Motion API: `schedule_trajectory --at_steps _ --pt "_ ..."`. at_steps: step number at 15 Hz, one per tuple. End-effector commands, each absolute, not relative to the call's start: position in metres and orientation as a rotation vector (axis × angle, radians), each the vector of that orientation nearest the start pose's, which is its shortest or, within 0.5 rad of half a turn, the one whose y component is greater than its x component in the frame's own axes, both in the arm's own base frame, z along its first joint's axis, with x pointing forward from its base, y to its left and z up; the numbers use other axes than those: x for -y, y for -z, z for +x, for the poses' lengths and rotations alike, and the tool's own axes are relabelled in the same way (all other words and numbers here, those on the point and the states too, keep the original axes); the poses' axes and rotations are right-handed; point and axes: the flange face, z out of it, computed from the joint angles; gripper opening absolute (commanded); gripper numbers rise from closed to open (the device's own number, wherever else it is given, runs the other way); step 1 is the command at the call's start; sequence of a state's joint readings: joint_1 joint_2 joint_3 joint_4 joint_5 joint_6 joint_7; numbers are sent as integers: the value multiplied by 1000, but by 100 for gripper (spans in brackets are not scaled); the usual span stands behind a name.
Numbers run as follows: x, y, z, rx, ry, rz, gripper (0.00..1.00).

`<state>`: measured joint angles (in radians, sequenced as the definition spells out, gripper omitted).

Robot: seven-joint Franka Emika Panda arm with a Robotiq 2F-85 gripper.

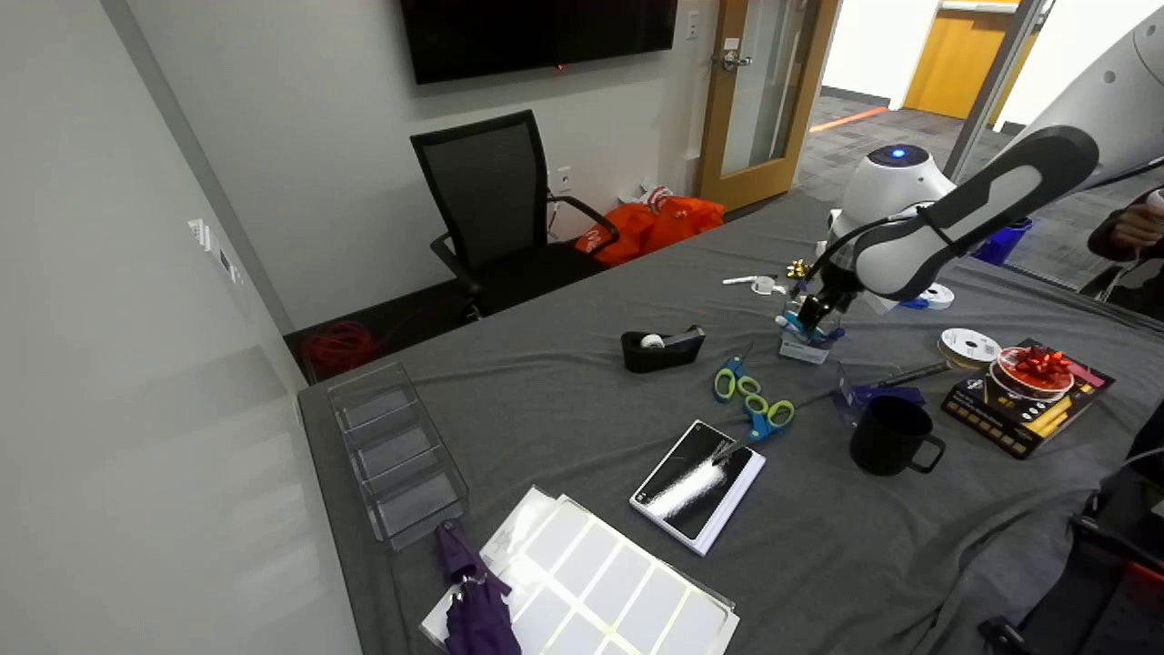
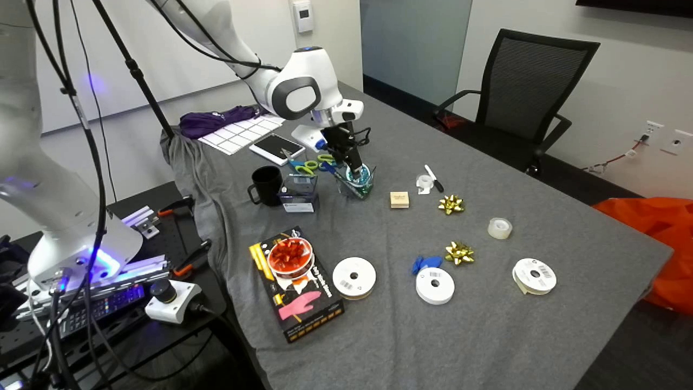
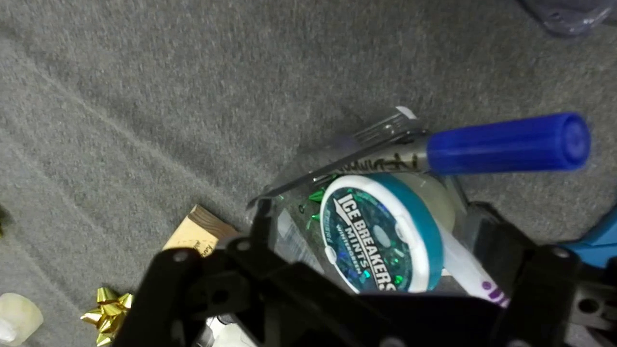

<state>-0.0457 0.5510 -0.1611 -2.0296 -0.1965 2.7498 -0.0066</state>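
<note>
My gripper [image 3: 376, 226] stands open over a clear plastic bin [image 1: 804, 352], one finger on each side of a round mint tin [image 3: 371, 236]. The tin, teal with a white rim, leans tilted in the bin; its lower edge is hidden behind the gripper body. Space shows between the left finger [image 3: 262, 224] and the tin; I cannot tell whether either finger touches anything. A blue-capped marker [image 3: 506, 143] sticks out over the bin's rim. Beside the tin lies a white pen with purple print [image 3: 470, 267]. Green shiny bits [image 3: 316, 195] show inside the bin.
Near the bin are a wooden block [image 2: 399, 200], a gold bow [image 2: 451, 205], a second clear bin [image 2: 299, 205], a black mug [image 2: 266, 185] and green-handled scissors [image 1: 768, 418]. Farther off are a boxed item [image 2: 311, 303], ribbon spools [image 2: 354, 275], a tape dispenser [image 1: 662, 353] and a divided tray [image 1: 397, 455].
</note>
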Motion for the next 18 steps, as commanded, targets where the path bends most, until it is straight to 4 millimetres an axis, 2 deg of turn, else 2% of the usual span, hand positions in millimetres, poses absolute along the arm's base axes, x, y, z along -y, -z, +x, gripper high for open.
schedule_trajectory --at_steps 1,11,18 --pt "115 -183 613 33 279 -3338 100" --pt "114 -186 625 49 269 -3338 100" --pt "122 -190 622 33 249 -3346 100"
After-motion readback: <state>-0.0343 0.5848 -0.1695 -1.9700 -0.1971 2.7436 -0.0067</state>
